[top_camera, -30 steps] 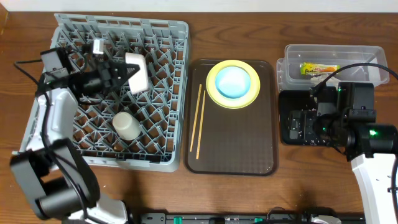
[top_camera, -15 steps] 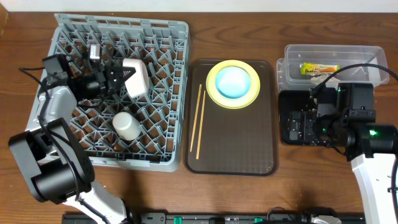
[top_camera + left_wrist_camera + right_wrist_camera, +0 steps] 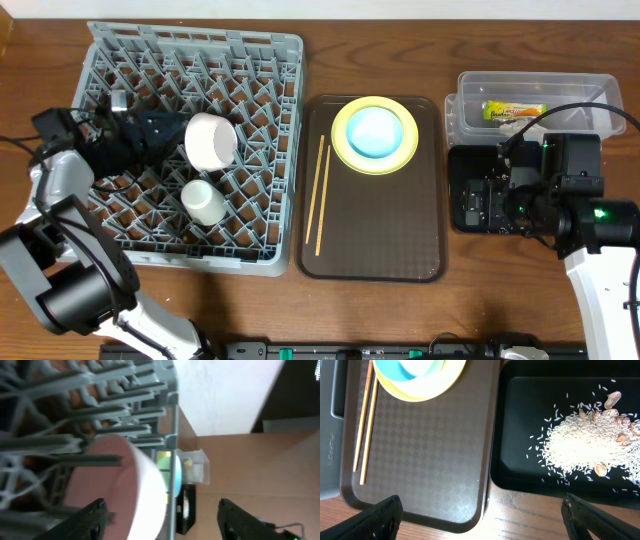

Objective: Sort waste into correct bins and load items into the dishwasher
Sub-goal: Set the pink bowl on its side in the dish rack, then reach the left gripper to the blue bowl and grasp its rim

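Pink-white bowl (image 3: 210, 140) stands on edge among the pegs near the middle of the dish rack (image 3: 250, 60), apparently propped to drain. Left claw (image 3: 165, 133), spread wide, lies over the rack's left side. Right claw (image 3: 492, 515), equally wide, hovers well right of the rack.
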